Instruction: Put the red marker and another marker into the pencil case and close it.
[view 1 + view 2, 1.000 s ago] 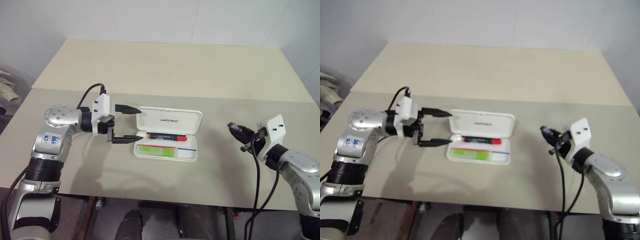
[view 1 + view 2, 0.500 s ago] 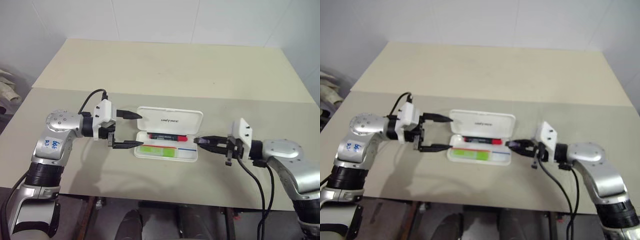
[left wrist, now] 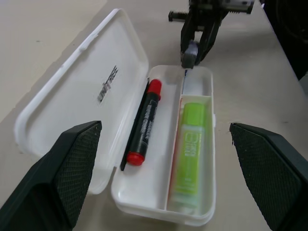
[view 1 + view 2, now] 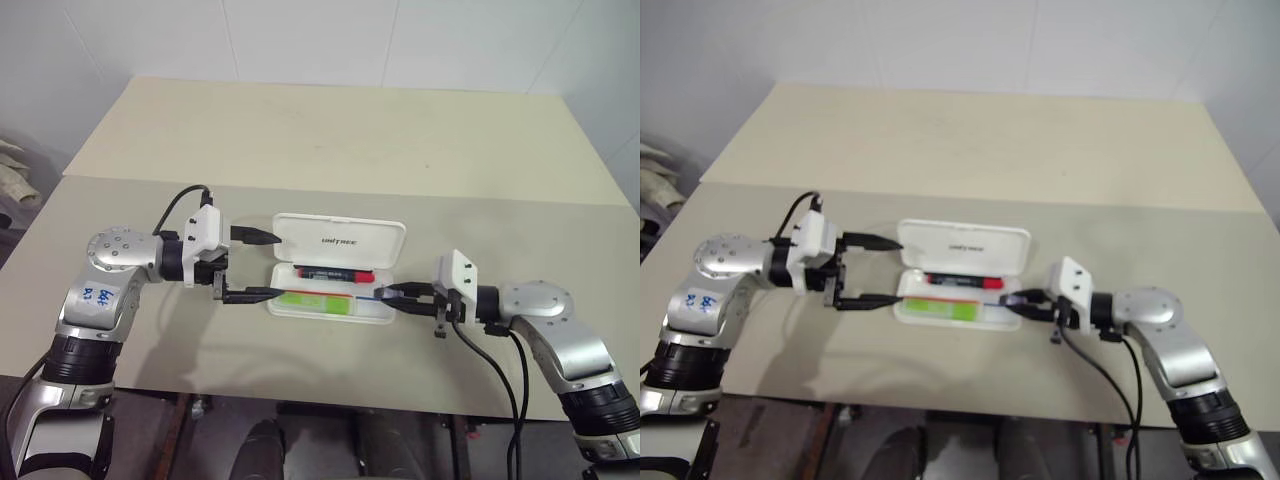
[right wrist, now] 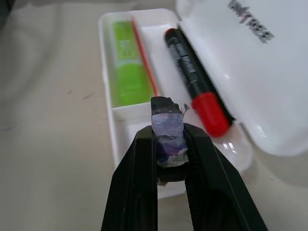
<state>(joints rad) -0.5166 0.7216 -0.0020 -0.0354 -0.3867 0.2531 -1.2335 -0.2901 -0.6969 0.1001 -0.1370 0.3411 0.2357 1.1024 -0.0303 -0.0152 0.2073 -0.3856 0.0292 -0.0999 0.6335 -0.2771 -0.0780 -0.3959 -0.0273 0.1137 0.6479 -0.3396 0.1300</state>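
Table beige; case lies open mid-table, lid up; left gripper spread wide at case's left end; right gripper clenched, tips at case's right end; red marker in rear compartment, highlighter in front one

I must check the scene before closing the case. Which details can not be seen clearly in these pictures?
- Pencil case lid lettering: too small in the eye views.
- Green highlighter label: faint print, unreadable in the left wrist view.
- Right pincer: whether its tip touches the case is not clear.
- Left pincer: its fingers are cut off by the left wrist view's edge.
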